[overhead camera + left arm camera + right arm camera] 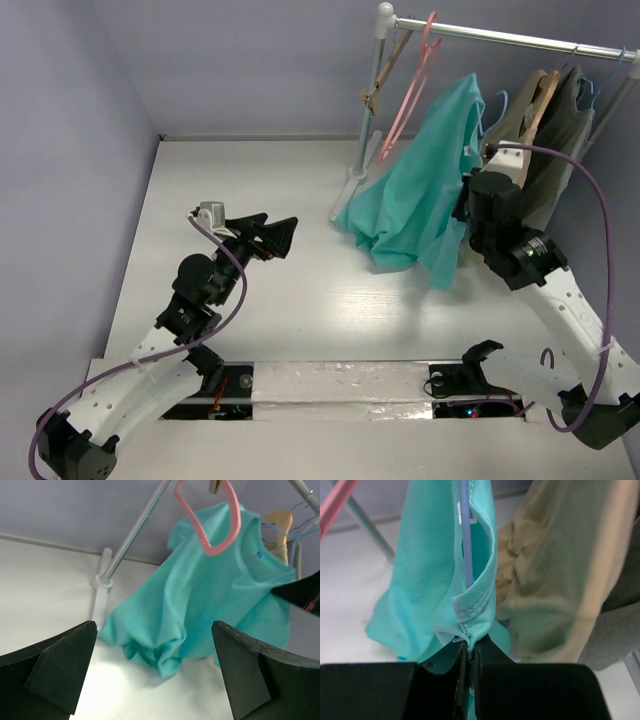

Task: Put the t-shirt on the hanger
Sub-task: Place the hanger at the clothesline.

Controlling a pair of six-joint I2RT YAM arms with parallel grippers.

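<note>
The teal t-shirt (420,190) hangs from the rack, and its lower part is bunched on the table. My right gripper (467,207) is shut on a stitched edge of the t-shirt (472,610); in the right wrist view the fingertips (470,647) pinch the fabric. A thin light-blue bar of the hanger (466,535) runs down inside that fold. My left gripper (273,234) hovers over the table well left of the shirt. Its jaws (154,627) are open and empty, facing the t-shirt (210,595).
A metal rail (500,38) on a pole with a white foot (352,188) stands at the back right. On it hang a pink hanger (415,80), a brown wooden hanger (385,75), a tan garment (525,115) and a dark grey-green garment (572,120).
</note>
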